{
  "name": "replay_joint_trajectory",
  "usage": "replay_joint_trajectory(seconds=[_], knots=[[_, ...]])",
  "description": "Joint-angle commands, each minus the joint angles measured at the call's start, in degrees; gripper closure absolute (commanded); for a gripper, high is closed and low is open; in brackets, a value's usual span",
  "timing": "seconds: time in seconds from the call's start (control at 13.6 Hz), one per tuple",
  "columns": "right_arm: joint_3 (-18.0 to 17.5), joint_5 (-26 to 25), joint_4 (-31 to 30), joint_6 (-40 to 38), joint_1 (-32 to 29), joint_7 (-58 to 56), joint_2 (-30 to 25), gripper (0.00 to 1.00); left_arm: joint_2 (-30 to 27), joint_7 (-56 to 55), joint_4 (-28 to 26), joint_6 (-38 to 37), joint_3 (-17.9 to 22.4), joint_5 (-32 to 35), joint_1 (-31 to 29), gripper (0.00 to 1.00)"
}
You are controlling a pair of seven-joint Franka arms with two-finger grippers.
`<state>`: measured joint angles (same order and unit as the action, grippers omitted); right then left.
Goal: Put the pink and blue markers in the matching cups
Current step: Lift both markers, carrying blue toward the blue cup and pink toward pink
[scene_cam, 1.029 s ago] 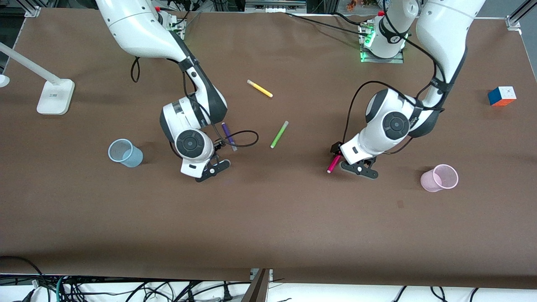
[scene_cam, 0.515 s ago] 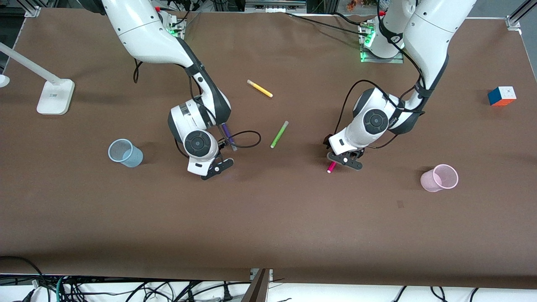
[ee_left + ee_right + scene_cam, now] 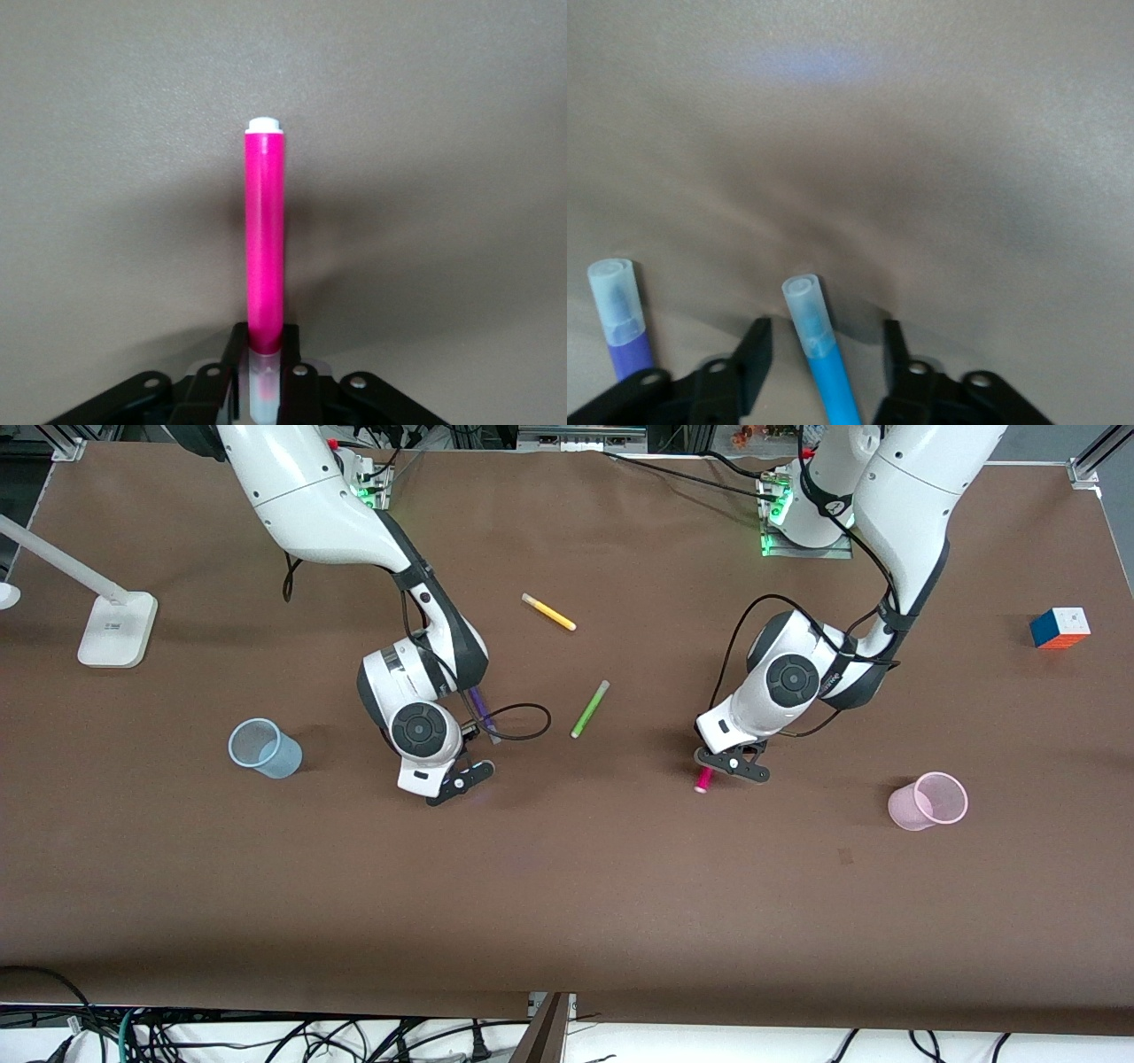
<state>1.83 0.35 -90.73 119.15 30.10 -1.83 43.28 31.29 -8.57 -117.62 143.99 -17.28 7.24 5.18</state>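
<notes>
We see a matte brown table (image 3: 567, 886) with two translucent, tapered plastic cups: the pale blue cup (image 3: 263, 748) at nine o'clock of the right gripper (image 3: 458, 779), the pale pink cup (image 3: 928, 801) at four o'clock of the left gripper (image 3: 732, 766). The left gripper's black fingers are closed on the smooth cylindrical pink marker (image 3: 265, 252) near its pale cap. The right gripper's fingers straddle the blue marker (image 3: 822, 354), spread, not touching it; a purple pen (image 3: 622, 320) lies just beside.
</notes>
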Motion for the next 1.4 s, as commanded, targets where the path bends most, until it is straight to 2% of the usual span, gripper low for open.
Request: replay_joint_trajectory(seconds=[0.0,0.22,0.37,0.51,0.66,0.96,1.18,1.32], knots=[[0.4,1.1,-0.9,2.6,0.6,0.4,0.5,0.98,-1.7,-0.6,3.0,-6.7,0.1,1.7,-0.5,1.0],[0.4,1.1,-0.1,3.1,0.8,0.4,0.5,1.0,-3.3,3.4,11.4,-22.9,-0.1,1.6,-2.3,1.0],[0.5,1.1,2.1,1.9,0.1,-0.9,-1.0,1.0,-2.7,10.2,21.1,-37.2,0.2,1.6,-3.1,1.0],[0.5,2.1,4.1,-2.3,-2.9,-7.4,-4.0,1.0,-2.5,18.0,26.9,-45.7,0.6,2.0,-6.0,1.0],[0.8,8.1,7.5,-10.5,-6.9,-20.4,-6.3,1.0,-2.6,25.8,30.5,-52.1,0.9,5.7,-8.7,1.0],[1.0,12.9,9.4,-20.7,-15.3,-46.8,-9.6,1.0,-3.1,35.9,35.6,-60.3,1.5,18.5,-10.4,1.0],[1.2,17.3,9.4,-24.9,-20.9,-62.5,-11.2,1.0,-1.2,46.7,38.0,-60.7,4.3,27.8,-12.4,1.0],[1.2,19.4,9.4,-28.5,-24.6,-71.9,-11.2,1.0,1.5,49.9,38.2,-60.4,5.4,34.7,-12.4,1.0]])
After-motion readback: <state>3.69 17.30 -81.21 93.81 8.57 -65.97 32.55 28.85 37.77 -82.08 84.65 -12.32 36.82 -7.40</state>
